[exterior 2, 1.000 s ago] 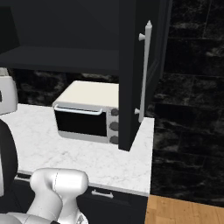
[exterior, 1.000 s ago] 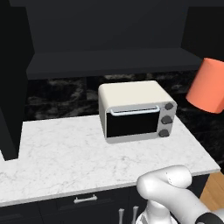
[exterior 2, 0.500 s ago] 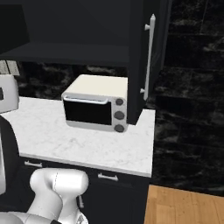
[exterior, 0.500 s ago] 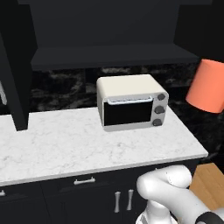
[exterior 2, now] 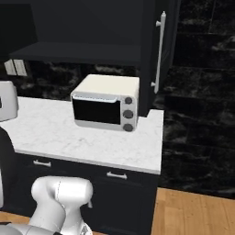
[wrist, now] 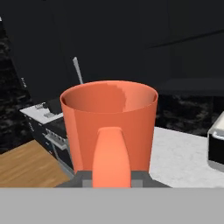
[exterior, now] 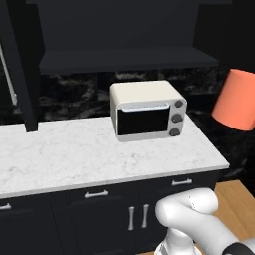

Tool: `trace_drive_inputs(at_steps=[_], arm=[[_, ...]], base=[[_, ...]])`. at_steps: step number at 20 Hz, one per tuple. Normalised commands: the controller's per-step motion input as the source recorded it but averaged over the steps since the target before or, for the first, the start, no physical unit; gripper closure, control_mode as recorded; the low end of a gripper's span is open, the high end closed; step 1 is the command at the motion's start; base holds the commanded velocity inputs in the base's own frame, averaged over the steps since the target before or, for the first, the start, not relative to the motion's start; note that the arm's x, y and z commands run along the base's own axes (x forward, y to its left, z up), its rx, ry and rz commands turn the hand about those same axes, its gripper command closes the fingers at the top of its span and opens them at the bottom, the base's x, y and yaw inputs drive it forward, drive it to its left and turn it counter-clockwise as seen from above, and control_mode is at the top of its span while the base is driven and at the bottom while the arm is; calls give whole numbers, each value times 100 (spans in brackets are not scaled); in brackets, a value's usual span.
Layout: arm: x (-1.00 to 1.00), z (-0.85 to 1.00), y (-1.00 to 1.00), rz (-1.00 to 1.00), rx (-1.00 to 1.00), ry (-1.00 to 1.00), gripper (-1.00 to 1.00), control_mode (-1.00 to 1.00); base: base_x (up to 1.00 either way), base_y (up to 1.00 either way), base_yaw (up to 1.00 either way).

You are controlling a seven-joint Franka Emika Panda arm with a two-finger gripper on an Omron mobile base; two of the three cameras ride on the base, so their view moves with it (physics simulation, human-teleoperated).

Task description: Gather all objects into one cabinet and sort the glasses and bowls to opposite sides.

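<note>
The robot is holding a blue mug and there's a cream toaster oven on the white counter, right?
Not quite: the mug is orange, not blue, as the hand view shows. The cream toaster oven does sit on the white counter.

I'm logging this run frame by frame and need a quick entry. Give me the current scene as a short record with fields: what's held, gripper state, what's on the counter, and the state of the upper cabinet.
held: orange mug, upright, handle toward the hand camera
gripper: shut on the mug; mug also shows at the right edge of the left base view
counter: cream toaster oven toward its right end
cabinet: door with long silver handle stands open; visible shelf is bare
floor: wood right of the counter
</note>
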Motion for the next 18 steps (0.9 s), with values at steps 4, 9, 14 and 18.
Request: trace_drive_inputs(at_steps=[4,9,14,18], arm=[[0,0,0,0,0,0,100,100],[0,0,0,0,0,0,100,100],[0,0,0,0,0,0,100,100],[0,0,0,0,0,0,100,100]], base=[[-5,52,0],[-9,76,7],[-46,47,14],[-84,29,21]])
